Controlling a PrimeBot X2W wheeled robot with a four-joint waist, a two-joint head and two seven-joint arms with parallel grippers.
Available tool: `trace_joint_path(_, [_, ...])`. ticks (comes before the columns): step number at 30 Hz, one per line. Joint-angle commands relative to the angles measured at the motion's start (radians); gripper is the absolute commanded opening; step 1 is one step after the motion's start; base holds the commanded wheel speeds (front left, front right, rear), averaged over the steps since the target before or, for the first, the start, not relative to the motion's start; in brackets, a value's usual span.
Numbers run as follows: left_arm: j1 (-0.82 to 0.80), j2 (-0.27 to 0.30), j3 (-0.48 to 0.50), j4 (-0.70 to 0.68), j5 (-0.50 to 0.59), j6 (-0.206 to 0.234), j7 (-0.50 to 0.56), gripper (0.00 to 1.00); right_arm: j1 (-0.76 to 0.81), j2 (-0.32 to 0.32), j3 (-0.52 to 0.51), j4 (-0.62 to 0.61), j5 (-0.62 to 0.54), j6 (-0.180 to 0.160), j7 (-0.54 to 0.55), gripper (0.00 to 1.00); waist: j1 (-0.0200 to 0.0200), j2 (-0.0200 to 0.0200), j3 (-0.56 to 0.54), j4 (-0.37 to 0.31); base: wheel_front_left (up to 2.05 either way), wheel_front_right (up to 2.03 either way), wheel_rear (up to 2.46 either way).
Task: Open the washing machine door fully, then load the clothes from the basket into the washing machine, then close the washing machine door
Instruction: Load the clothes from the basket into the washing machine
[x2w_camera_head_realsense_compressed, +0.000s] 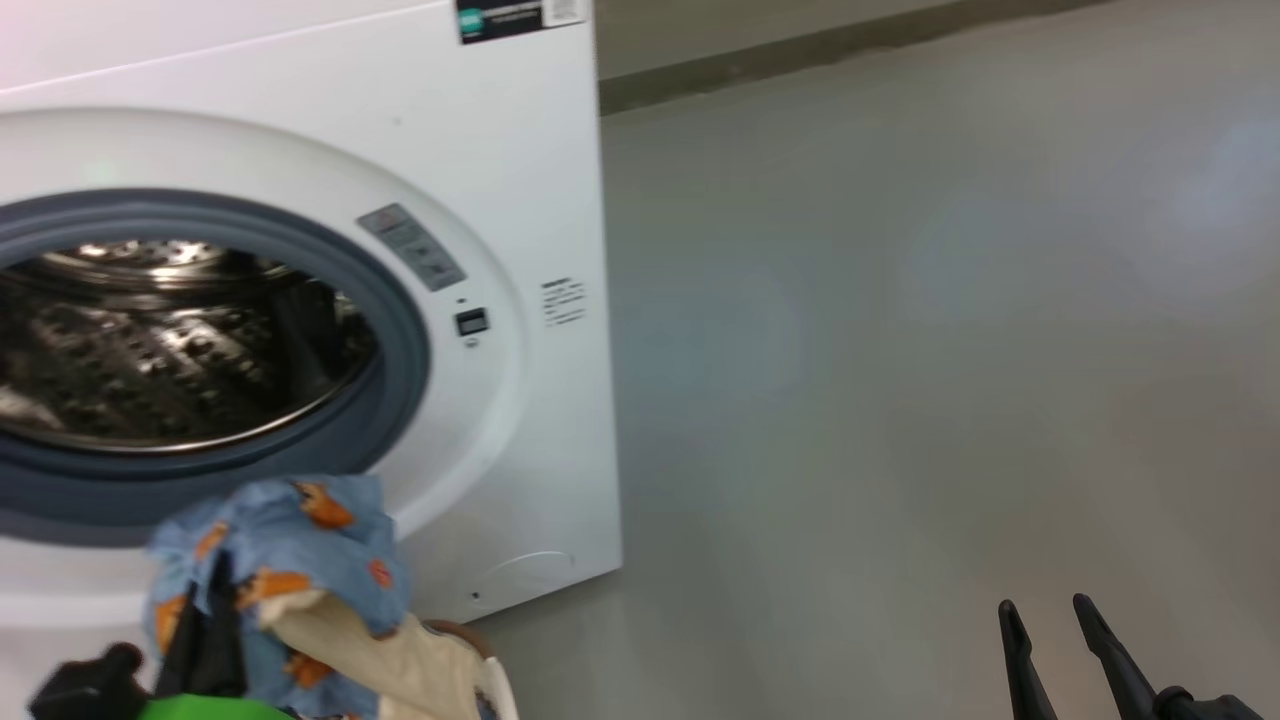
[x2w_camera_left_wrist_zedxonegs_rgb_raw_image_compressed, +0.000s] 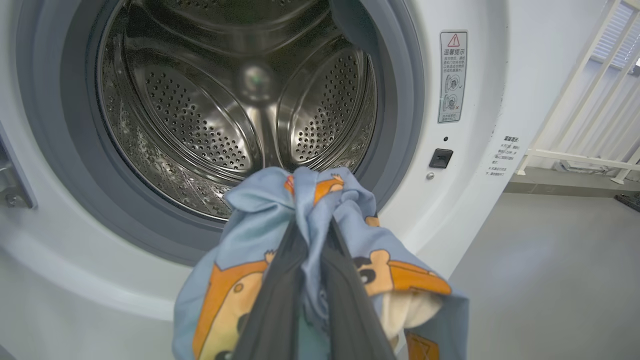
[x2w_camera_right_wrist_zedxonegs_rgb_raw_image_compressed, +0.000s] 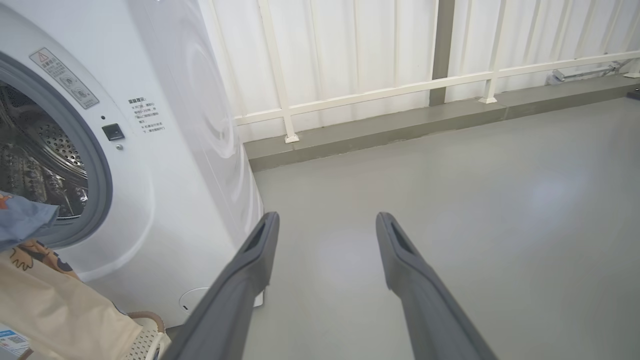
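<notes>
In front of the washing machine's open mouth, the left gripper holds the clothes. Its jaws are pinched nearly together on a gathered fold of the light blue, orange-printed fabric, which wraps over both fingertips and hangs down either side of them. A cream piece shows under the blue on the right of the bundle. The bundle is level with the lower lip of the grey gasket, just outside it, and the perforated steel drum lies open behind. In the head view the same bundle sits below the gasket's lower arc, with the left gripper's dark fingers rising into it.

The basket stands on the floor close against the foot of the machine's front, and the cream cloth trails down over its brown rim.

The right gripper hangs over bare floor to the right of the machine, jaws spread wide, holding and touching nothing. In the head view it is at the lower right, well apart from the basket and the clothes.

To the machine's right the grey floor runs open as far as a low kerb at its far edge, where a white railing stands. The machine's right front corner is the nearest edge to the right gripper's left finger.
</notes>
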Motion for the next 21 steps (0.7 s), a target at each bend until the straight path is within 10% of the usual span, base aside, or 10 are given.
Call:
trace_joint_path(1, [-0.067,0.041,0.053,-0.007,-0.009,0.007,-0.012,0.0,-0.023,-0.014,0.027,-0.03,0.012,0.006,-0.012,1.0,0.0,0.0,0.043,-0.089,0.0,0.0,0.0])
trace_joint_path(21, [-0.424,0.324,0.175,0.278,-0.031,-0.021,-0.006,0.0,-0.037,-0.014,0.114,-0.087,0.088,0.006,-0.012,1.0,0.0,0.0,0.256,-0.213,0.0,0.0,0.0])
